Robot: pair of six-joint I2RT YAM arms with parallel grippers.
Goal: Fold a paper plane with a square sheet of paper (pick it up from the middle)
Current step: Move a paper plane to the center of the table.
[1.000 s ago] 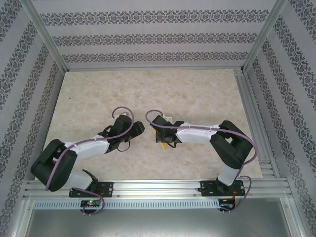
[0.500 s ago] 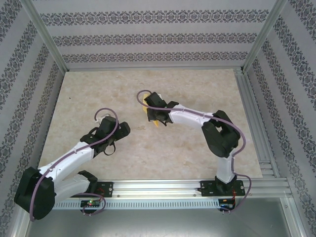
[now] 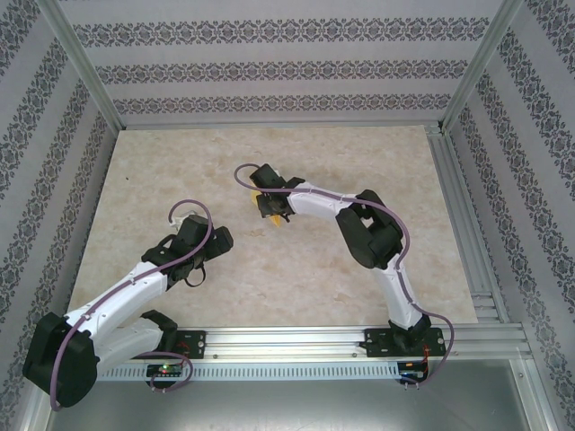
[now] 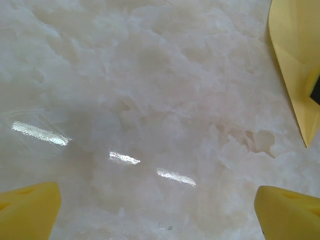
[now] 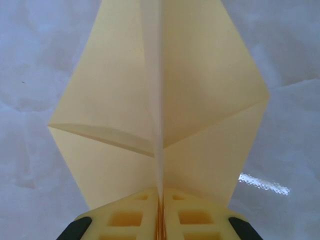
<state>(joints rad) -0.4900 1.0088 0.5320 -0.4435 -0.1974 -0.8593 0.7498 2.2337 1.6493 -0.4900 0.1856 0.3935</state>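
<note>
Folding looks done: right gripper point(image 5: 161, 212) pinches the pointed yellow paper plane point(image 5: 200, 95) by its centre crease, left gripper point(image 4: 159, 212) gapes empty; next, a gentle release.

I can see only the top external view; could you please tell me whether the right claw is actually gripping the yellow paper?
Observer: Yes. The right wrist view shows the right claw shut on the paper plane, pinching its centre crease between the pads.
Operator: Thank you. And the other arm?
Observer: The left claw is wide open and empty, its yellow fingers far apart over the marble-patterned table.
Operator: Is the paper near it?
Observer: The plane's pointed tip sits at the right edge of the left wrist view, clear of both fingers.
</note>
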